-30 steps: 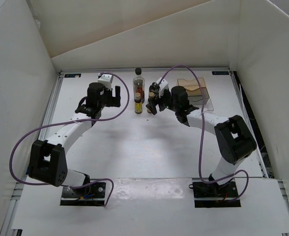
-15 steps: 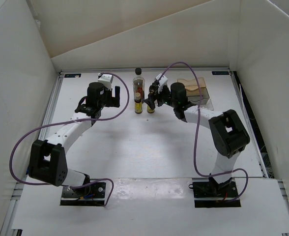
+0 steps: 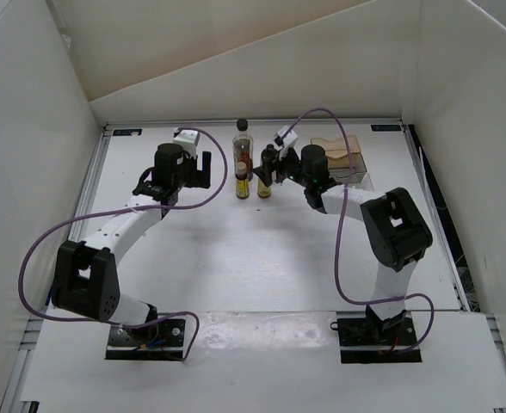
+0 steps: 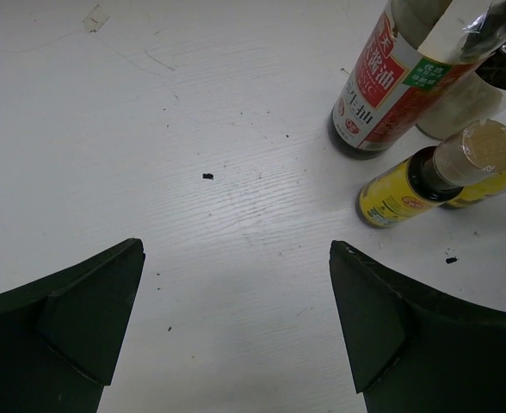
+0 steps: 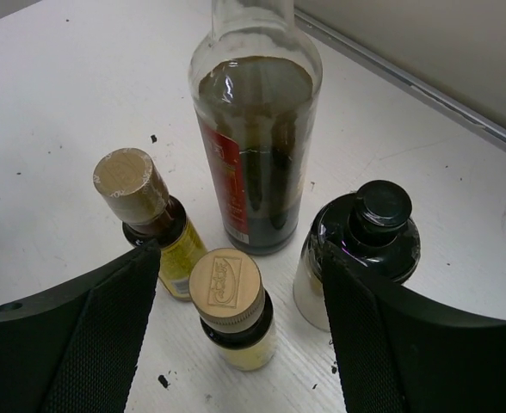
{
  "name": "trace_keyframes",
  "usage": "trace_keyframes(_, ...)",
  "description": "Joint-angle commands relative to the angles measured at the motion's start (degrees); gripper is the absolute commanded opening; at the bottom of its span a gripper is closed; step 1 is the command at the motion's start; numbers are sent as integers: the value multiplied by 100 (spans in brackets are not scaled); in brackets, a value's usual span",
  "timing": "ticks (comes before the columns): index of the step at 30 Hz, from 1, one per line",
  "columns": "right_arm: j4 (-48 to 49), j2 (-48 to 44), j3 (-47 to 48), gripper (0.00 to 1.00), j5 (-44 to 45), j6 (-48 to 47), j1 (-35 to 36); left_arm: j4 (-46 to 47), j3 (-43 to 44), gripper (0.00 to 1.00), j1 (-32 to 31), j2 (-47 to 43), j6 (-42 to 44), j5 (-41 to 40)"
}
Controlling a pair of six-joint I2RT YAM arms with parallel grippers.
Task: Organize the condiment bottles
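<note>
Four condiment bottles stand clustered at the back middle of the table. The tall clear bottle (image 3: 243,142) (image 5: 257,146) (image 4: 382,86) holds dark reddish liquid. Beside it are the squat whitish black-capped bottle (image 5: 360,249) (image 4: 455,116) and two small yellow bottles, one (image 3: 242,182) (image 5: 150,219) (image 4: 416,185) on the left and one (image 3: 264,185) (image 5: 234,310) nearer my right wrist. My right gripper (image 3: 268,175) (image 5: 240,254) is open, its jaws on either side of that nearer small bottle, with gaps showing. My left gripper (image 3: 203,168) (image 4: 236,249) is open over bare table, left of the cluster.
A clear plastic box with tan backing (image 3: 343,159) lies at the back right, behind the right arm. White walls enclose the table on three sides. Purple cables loop over both arms.
The right arm has reached further back into the bottle cluster, and its jaws have narrowed a little around the nearer small yellow bottle. The left arm has barely moved.
</note>
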Motion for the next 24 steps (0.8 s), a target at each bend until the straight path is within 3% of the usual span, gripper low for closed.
trace_keyframes(1, 505, 93, 10, 77, -22, 160, 3, 36, 264, 100, 38, -54, 42, 100)
trace_keyframes(17, 716, 277, -140, 66, -30, 521, 12, 36, 159, 100, 38, -28, 7, 100)
trace_keyframes(24, 699, 313, -201, 52, -22, 503, 21, 71, 98, 100, 29, -36, -20, 91)
